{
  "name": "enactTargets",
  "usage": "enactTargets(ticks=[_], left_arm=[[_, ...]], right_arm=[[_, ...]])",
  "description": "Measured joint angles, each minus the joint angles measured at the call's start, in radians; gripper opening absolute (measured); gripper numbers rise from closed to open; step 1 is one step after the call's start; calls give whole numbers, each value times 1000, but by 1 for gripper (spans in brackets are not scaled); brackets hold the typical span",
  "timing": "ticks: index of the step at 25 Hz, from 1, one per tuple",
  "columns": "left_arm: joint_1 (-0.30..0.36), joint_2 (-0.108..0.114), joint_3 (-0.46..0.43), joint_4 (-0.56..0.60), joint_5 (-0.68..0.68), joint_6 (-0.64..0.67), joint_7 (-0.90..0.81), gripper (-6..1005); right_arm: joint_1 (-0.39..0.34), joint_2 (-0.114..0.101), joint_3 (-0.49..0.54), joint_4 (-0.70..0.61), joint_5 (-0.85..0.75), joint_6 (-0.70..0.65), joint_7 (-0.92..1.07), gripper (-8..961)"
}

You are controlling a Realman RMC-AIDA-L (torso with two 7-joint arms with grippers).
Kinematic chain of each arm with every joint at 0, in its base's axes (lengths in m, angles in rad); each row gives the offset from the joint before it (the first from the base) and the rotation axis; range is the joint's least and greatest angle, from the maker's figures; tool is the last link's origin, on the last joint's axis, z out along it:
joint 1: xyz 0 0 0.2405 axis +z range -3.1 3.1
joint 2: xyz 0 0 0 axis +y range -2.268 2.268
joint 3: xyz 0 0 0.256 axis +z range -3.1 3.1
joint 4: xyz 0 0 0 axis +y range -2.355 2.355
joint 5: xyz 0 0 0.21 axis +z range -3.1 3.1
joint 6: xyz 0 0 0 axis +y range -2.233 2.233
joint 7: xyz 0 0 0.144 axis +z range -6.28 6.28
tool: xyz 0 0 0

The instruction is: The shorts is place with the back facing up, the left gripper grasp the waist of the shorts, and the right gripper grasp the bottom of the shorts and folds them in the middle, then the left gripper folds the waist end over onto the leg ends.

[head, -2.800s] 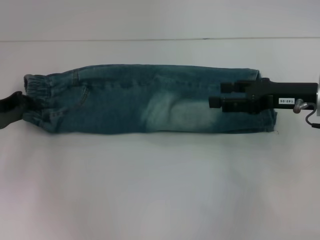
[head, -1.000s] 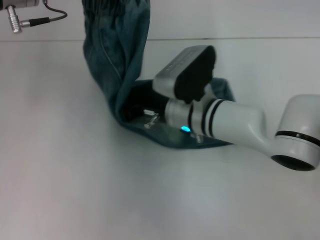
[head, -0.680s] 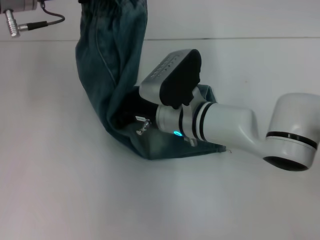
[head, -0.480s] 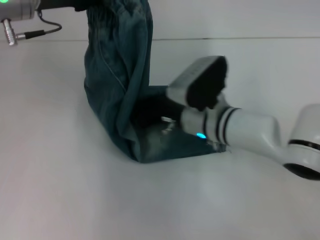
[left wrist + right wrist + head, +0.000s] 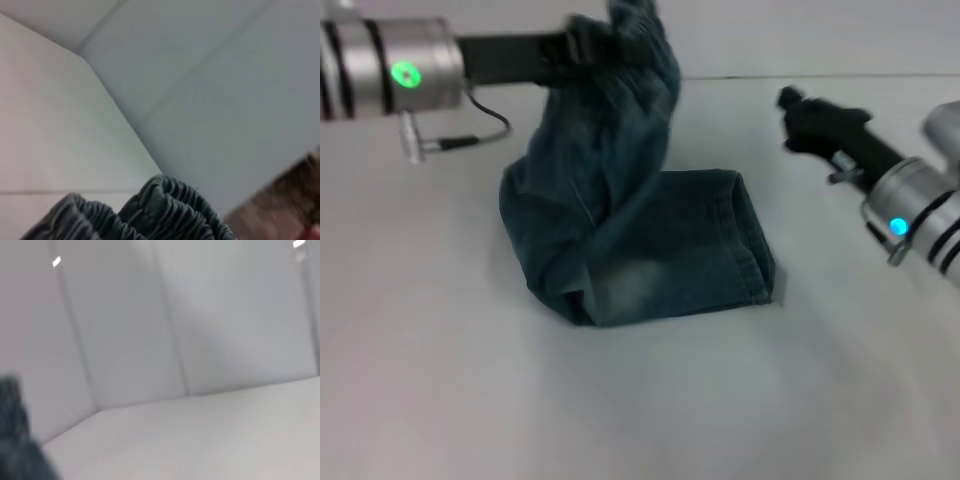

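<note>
White table (image 5: 650,400); left gripper (image 5: 582,50) jaws clamp shorts (image 5: 650,250) waistband, raised; right gripper (image 5: 798,105) clear, jaws prob. empty, gap unclear.

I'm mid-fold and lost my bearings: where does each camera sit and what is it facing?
Head: above, looking down at shorts on the table; left gripper holds the waist up, right gripper off to the right.
Left wrist: faces the wall, gathered waist close; shared with head.
Right wrist: faces table and wall; no fingers identifiable.

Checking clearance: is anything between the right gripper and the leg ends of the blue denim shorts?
No. In the head view, only bare white table separates the right gripper from the blue denim shorts.
</note>
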Motion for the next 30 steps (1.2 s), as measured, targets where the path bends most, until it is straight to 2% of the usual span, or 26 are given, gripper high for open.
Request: enactTargets(ticks=[3,5,8,12,15,21,24,27,30], left_arm=[[-5,-44,57,-12,0,-34,69,173],[-16,-54,117,-56,-8,-83,111,181],[-35,-53,210,-149,-22,-188,141,193],[-29,-59,283,-178,-27,-256,172,210],[-21,-56,289,-175,-44,-250,188,222],[49,-53,283,-140,-198,-143,335,419],[101,-52,280,-97,-233,-99,363,557],[170,-49,276,-32,-238,-51,367,696],[247,-45,254,24,-238,2,382,835]], right_arm=[[-3,0,48,-34,0,-22,42,6],[-7,0,67,-40,0,-35,49,7],[-16,0,88,-40,1,-60,54,8],[-28,0,114,-27,4,-72,60,10],[-32,0,116,-27,5,-77,76,12],[-34,-3,94,-37,-6,-113,109,44],[-36,-11,19,-60,-8,-175,174,64],[-31,-18,-149,-176,-9,-277,386,83],[-35,-19,-366,-370,-10,-404,638,226]])
